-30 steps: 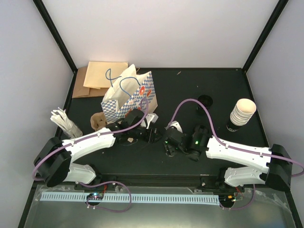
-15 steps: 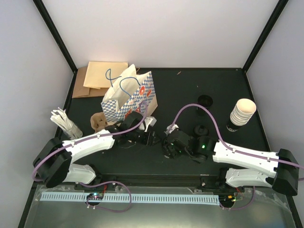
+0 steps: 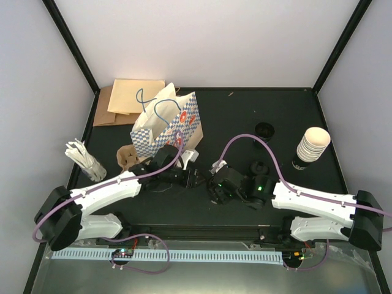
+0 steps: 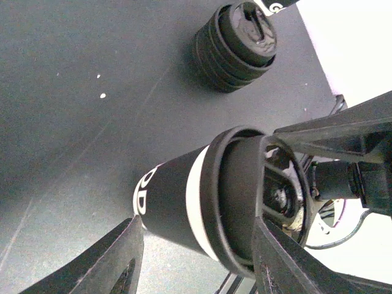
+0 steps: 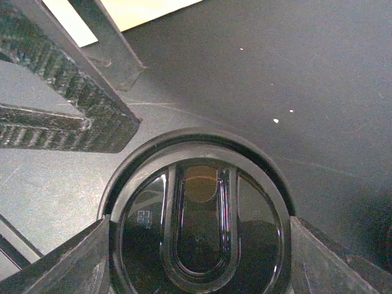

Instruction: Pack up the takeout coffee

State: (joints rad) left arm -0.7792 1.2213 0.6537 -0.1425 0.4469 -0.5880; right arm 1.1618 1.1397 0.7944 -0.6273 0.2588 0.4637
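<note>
In the left wrist view the takeout coffee cup (image 4: 174, 199), with a black sleeve, white letters and a white band, stands tilted on the dark table. A black lid (image 4: 236, 196) sits on its top. My left gripper (image 4: 196, 245) is half open at the cup, one finger (image 4: 116, 260) by its base and the other near the lid's rim. In the right wrist view the lid (image 5: 199, 239) fills the space between my right gripper's (image 5: 199, 236) fingers, which press on its two sides. In the top view the two grippers (image 3: 188, 176) (image 3: 215, 184) meet at the table's middle, hiding the cup.
A stack of black lids (image 4: 236, 40) (image 3: 260, 166) stands close behind the cup. The blue-checked paper bag (image 3: 168, 125) stands upright just behind my left gripper. Nested cream cups (image 3: 312, 144) are at the right, brown paper sheets (image 3: 128, 101) at the back left, white sticks (image 3: 82, 158) at the left.
The right wrist has shifted only slightly. The left arm's elbow has drawn back slightly. Both grippers' openings look unchanged.
</note>
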